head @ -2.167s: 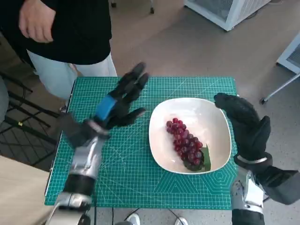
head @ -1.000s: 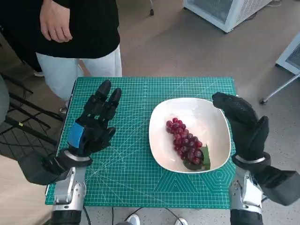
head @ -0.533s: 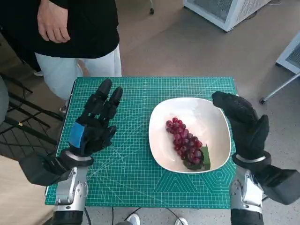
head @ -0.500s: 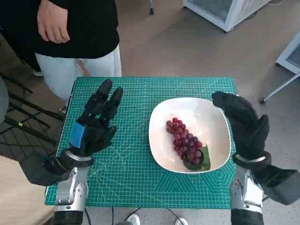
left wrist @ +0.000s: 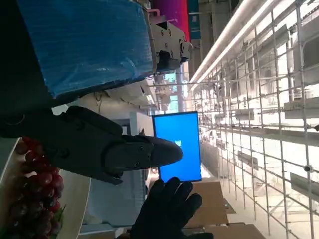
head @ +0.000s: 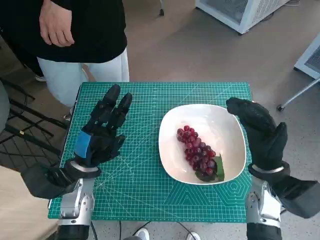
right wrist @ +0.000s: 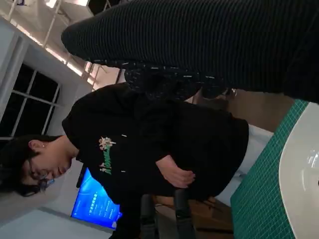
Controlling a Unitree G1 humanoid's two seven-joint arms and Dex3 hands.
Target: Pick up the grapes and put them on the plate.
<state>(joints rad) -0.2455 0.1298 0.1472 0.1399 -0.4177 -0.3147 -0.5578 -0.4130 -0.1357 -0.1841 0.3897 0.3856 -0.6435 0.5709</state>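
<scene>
Green cutting mat (head: 145,185), printed with a grid, covers the one small table top and serves as the work surface; everything in the task sits on it. A single person (head: 75,30) in a black top and pale trousers stands at the far left edge of the table, one bare hand hanging in front of the body, probably just watching.

One white plate (head: 225,125) lies on the right half of the mat, within easy reach of both arms. One bunch of red grapes (head: 196,150) lies inside it, running from the plate's middle toward its near rim, with a small green leaf (head: 220,170) at the near end. The grapes rest wholly on the plate and nothing touches them, so I judge the placing done.

Two robot hands are in view, and neither holds anything. The left hand (head: 100,132), blue tape on its back, is raised over the left part of the mat, well apart from the plate, fingers spread and pointing to the far side. The right hand (head: 260,130), in its black knitted glove, hangs just beside the plate's right rim with its fingers loosely apart. Both seem parked clear of the fruit, as suits a finished task.
</scene>
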